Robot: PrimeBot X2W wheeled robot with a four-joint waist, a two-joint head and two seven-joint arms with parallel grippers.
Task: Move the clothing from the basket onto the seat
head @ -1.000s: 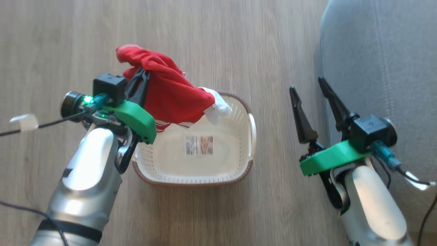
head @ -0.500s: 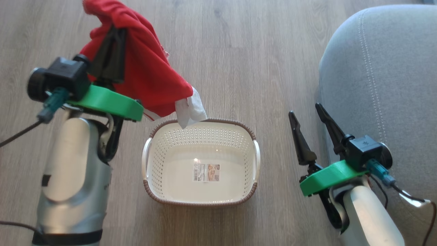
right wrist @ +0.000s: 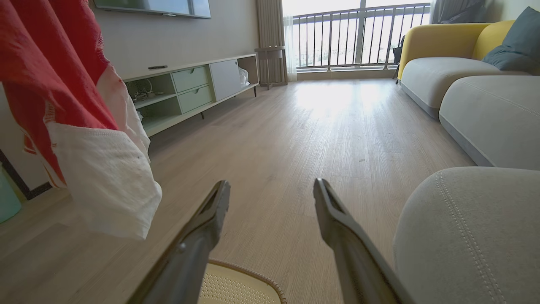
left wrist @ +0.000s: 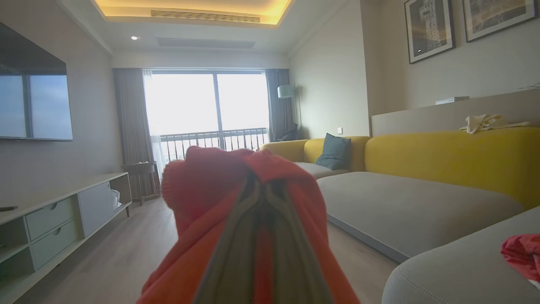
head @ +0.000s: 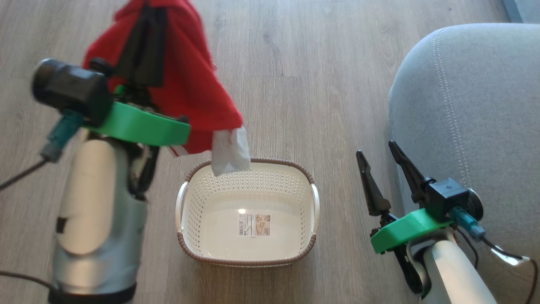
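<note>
With our left gripper (head: 143,25) clenched on the bright red fabric garment (head: 190,84) at upper left, and our right gripper (head: 374,147) spread and empty, we should swing it high over the emptied cream perforated plastic basket (head: 249,261) onto the grey upholstered sofa seat (head: 485,105) at right.

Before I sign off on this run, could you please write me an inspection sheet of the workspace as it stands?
Surface: wood-plank floor.
Job's things: red clothing hangs from the left tool, above the basket; in the basket, just a label sticker; grey seat at the right, with a second red garment lying on it.
Clutter: nothing seen.
Tools: left tool shut on the clothing; right tool open, holding nothing, beside the seat.
Cables: left wrist cable and right wrist cable trail off the arms.
Surroundings: TV cabinet, yellow sofa, balcony window.
</note>
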